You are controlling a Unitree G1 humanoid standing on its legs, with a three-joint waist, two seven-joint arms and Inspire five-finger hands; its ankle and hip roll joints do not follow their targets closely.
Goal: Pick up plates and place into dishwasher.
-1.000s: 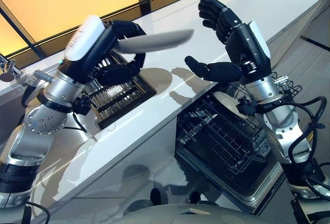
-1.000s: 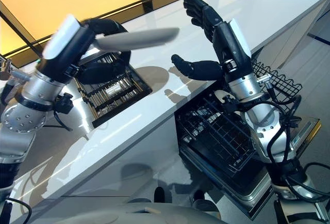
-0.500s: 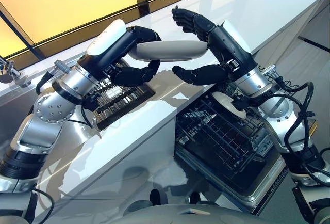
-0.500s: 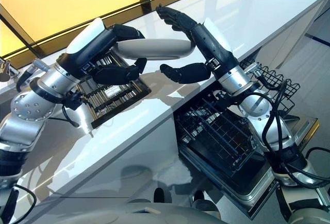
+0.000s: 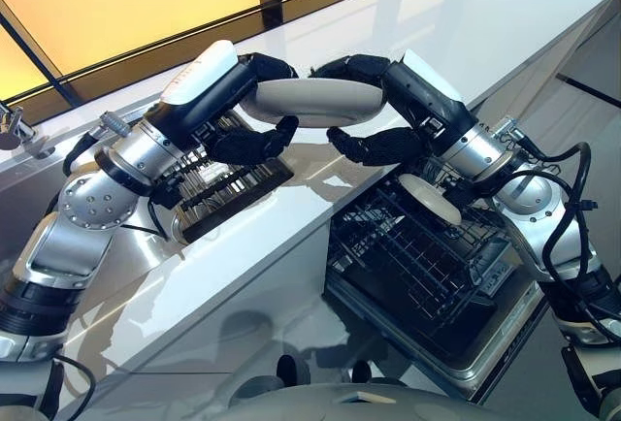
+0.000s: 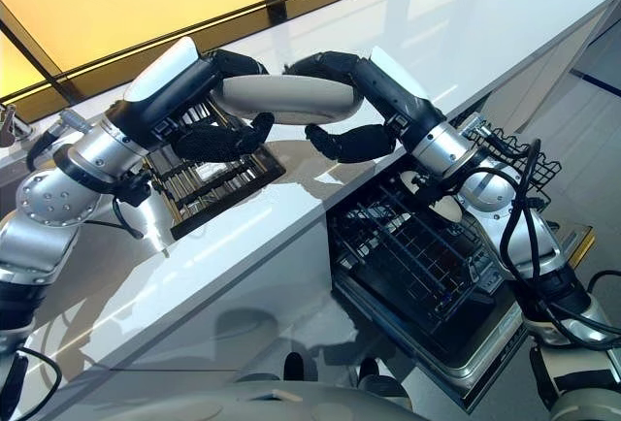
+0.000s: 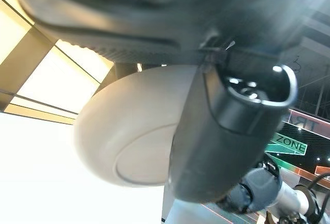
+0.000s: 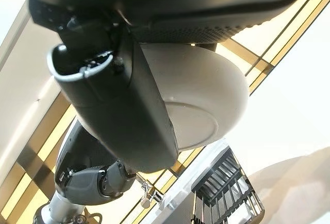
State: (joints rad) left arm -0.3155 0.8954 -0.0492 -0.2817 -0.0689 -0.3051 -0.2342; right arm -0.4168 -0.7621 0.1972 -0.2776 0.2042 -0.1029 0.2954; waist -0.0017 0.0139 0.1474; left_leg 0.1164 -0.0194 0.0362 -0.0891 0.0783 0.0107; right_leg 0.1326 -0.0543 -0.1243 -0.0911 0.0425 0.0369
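Left eye view shows a pale plate (image 5: 312, 104) held in the air above the white worktop (image 5: 466, 23), near its front edge, with both hands at it. The left hand (image 5: 243, 111) has fingers curled over one rim and its thumb under it; the right hand (image 5: 374, 111) is closing around the opposite rim the same way, fingers over, thumb beneath. In the left wrist view a thumb presses the plate's underside.

This looks like a hand-over from left to right. To do it well, the right hand should be firm on the rim before the left one lets go, and the plate should stay level until only one hand bears it. Then it can be tipped on edge and lowered into the open dishwasher rack (image 5: 417, 266), which is pulled out below the worktop's front edge, beside another plate (image 5: 432, 198) already standing there.

A dark drying rack (image 5: 228, 183) sits sunk into the worktop toward its left end. Amber panels (image 5: 116, 4) run behind the far edge.
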